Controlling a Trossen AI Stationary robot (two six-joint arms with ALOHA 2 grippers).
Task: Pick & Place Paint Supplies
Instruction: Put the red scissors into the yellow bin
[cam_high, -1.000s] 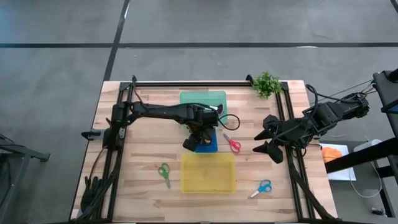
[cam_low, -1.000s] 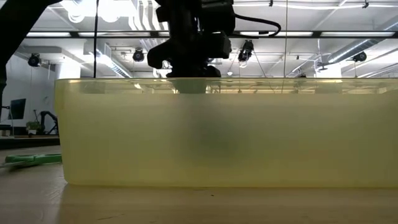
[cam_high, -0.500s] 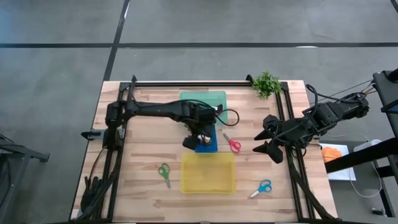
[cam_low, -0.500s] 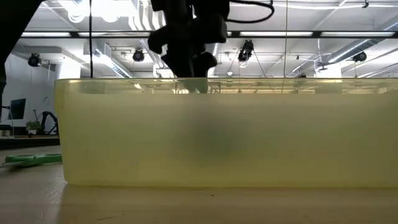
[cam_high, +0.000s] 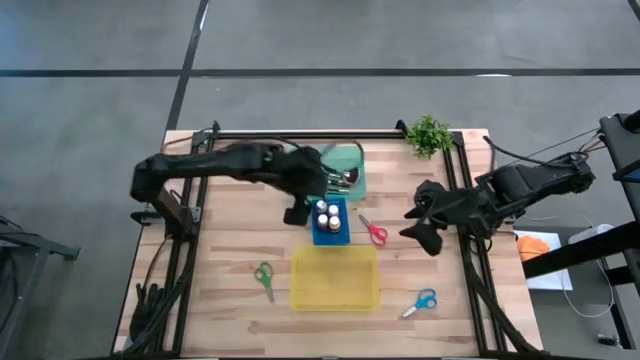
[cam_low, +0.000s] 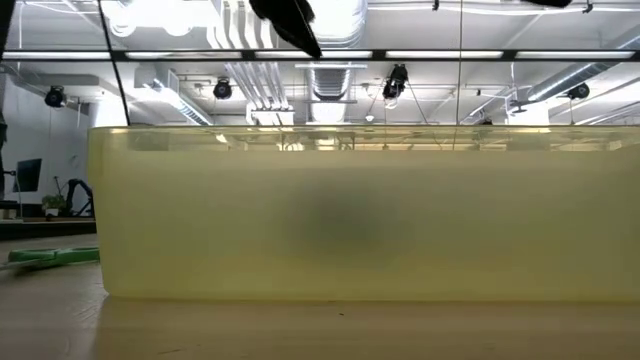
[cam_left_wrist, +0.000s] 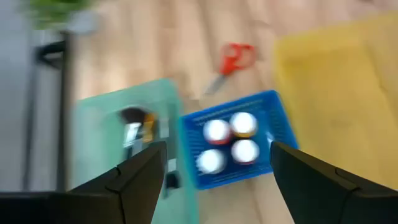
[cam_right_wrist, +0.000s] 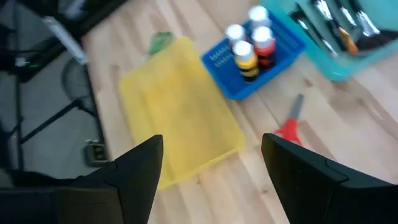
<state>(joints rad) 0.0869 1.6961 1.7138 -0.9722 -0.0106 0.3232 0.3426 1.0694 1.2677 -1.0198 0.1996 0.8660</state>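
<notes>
So the left gripper (cam_high: 296, 212) has its jaws spread wide with nothing between them, hanging just beside the small blue plastic tray (cam_high: 331, 235) on its left edge, and the left wrist view looks down between the two dark fingers (cam_left_wrist: 140, 180) onto that tray, where four little white-capped paint bottles (cam_left_wrist: 230, 140) stand upright in a square. In the right wrist view you can make out a red one, an orange-yellow one and a dark one among them (cam_right_wrist: 252, 43). Right behind the blue tray sits the green plastic tray (cam_high: 350, 170) with thin brushes with metal ferrules (cam_high: 341, 179) lying in it, touching or nearly touching the blue one. In front of the blue tray is the big yellow translucent plastic tray (cam_high: 335, 277), which fills most of the low view. Red-handled scissors (cam_high: 374, 231) lie on the wooden table (cam_high: 230, 260) just right of the blue tray, green-handled scissors (cam_high: 264, 277) left of the yellow tray, blue-handled scissors (cam_high: 423, 301) to its right near the front. The right gripper (cam_high: 420, 223) hovers over the table's right side, jaws open and empty too, well apart from the trays. A small leafy green plant (cam_high: 429, 134) sits at the far right corner
</notes>
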